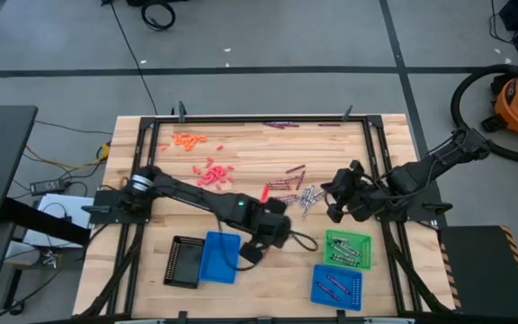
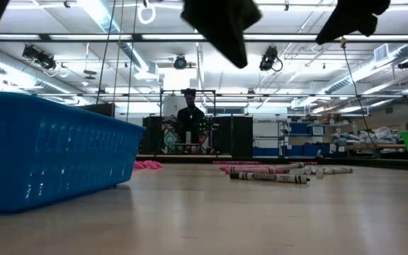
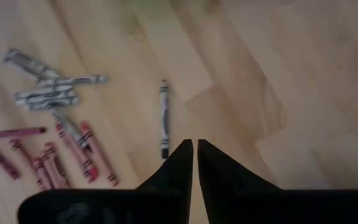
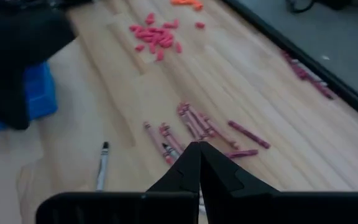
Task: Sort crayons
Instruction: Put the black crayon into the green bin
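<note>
Light, stiff, apt to roll, the thin silver-grey paper-wrapped crayon [image 3: 164, 118] on the wooden bench [image 3: 278, 74] wants a mid-shaft pinch; left claw [image 3: 195, 147] pressed together, empty

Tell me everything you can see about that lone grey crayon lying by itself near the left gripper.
The lone grey crayon is a thin stick in a silver-grey printed paper wrapper with a dark tip. It lies flat on the bare wooden table, apart from the grey and red crayon cluster. Nothing touches it; the left gripper hovers beside its dark end, fingers shut and empty.
</note>
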